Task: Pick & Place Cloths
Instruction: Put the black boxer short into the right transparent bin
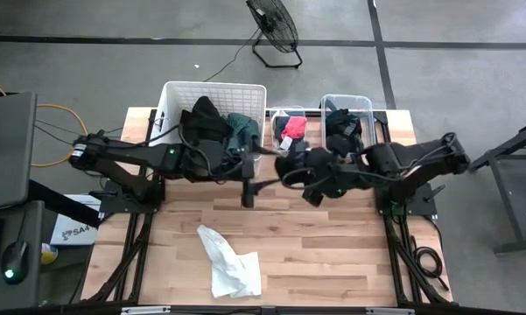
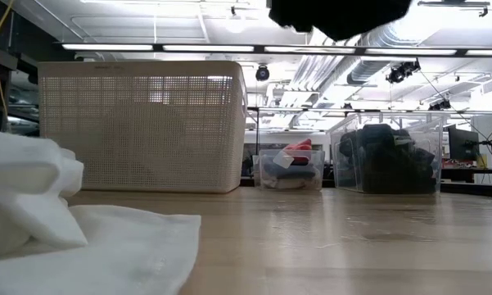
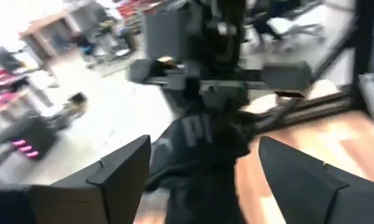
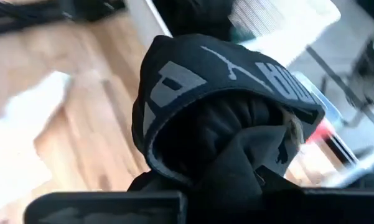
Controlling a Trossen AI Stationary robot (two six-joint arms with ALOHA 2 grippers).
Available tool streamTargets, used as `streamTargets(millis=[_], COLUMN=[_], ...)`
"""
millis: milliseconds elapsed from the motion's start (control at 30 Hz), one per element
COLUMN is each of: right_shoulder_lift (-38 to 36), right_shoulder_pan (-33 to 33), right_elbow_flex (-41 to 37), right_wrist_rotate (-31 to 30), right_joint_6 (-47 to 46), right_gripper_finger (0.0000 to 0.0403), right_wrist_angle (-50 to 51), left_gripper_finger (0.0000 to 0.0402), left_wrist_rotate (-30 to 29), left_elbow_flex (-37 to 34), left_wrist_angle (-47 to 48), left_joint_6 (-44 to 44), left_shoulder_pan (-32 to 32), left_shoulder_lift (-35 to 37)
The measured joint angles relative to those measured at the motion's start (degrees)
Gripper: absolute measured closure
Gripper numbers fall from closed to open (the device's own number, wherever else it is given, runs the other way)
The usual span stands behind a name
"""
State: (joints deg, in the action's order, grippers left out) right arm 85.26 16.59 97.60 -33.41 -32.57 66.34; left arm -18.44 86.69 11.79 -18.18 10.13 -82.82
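The right hand (image 1: 291,168) is clamped on a black cloth (image 4: 224,118) with grey printed lettering, holding it bunched up above the wooden surface (image 1: 333,245), just in front of the small clear tub (image 1: 288,114). In the right wrist view the cloth fills the space ahead of the fingers, folded over itself.

The left hand (image 3: 202,165) has its two dark fingers (image 3: 112,171) spread wide, with the same black cloth hanging between them but not pinched. It sits just in front of the white basket (image 1: 179,92), close beside the right hand.

The white basket holds more dark cloth (image 1: 206,122) and a teal-green piece (image 1: 241,129). The small clear tub, between the basket and the larger clear tub (image 1: 368,105), holds a red-pink piece (image 1: 293,129). The larger tub holds black fabric (image 1: 341,121).

A white cloth (image 1: 230,262) lies crumpled flat on the surface, well in front of the basket, untouched by either hand.
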Motion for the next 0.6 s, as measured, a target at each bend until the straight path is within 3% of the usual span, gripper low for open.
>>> streamTargets(millis=[367,600], right_shoulder_lift=[-3.3,-7.7], right_shoulder_pan=[-11.4,-23.3], right_elbow_flex=[0.0,-0.2], right_wrist_rotate=[2.4,5.0], right_joint_6=[-3.1,6.9], right_gripper_finger=[0.0369,0.0369], right_wrist_angle=[23.2,23.9], left_gripper_finger=[0.0096,0.0096], left_wrist_rotate=[-10.3,-12.2], left_elbow_flex=[-0.1,0.0], left_wrist_angle=[9.5,13.2], left_joint_6=[0.4,4.0], left_shoulder_pan=[0.0,-0.1], left_shoulder_lift=[5.3,6.3])
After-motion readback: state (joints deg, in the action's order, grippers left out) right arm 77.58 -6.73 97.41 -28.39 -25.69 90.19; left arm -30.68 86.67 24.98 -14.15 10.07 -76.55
